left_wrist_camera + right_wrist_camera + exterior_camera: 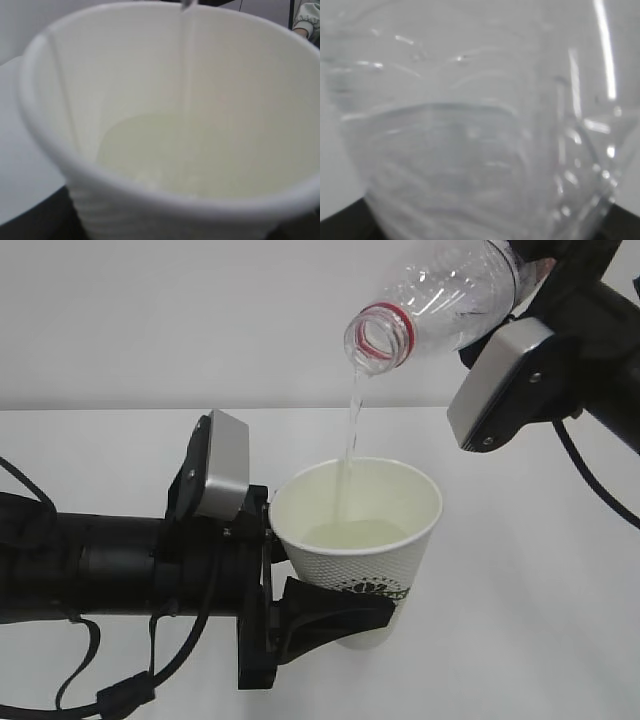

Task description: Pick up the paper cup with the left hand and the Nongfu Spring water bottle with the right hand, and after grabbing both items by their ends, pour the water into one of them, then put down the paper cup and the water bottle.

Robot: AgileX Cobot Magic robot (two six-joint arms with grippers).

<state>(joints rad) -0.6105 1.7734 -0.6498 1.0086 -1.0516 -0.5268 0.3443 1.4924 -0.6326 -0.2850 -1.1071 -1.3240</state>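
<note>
The white paper cup with its dark logo stays upright above the table, and my left gripper is shut on its lower part. Above it, the clear Nongfu Spring water bottle tilts mouth-down to the left, its red neck ring over the cup. My right gripper is shut on the bottle's far end, mostly cut off by the frame. A thin stream of water falls into a pale pool in the cup. The left wrist view looks into the cup at the stream. The bottle fills the right wrist view.
The white table spreads under both arms, with a pale wall behind. The left arm's cable loops low at the front left. A person's sleeve shows at the top right of the left wrist view.
</note>
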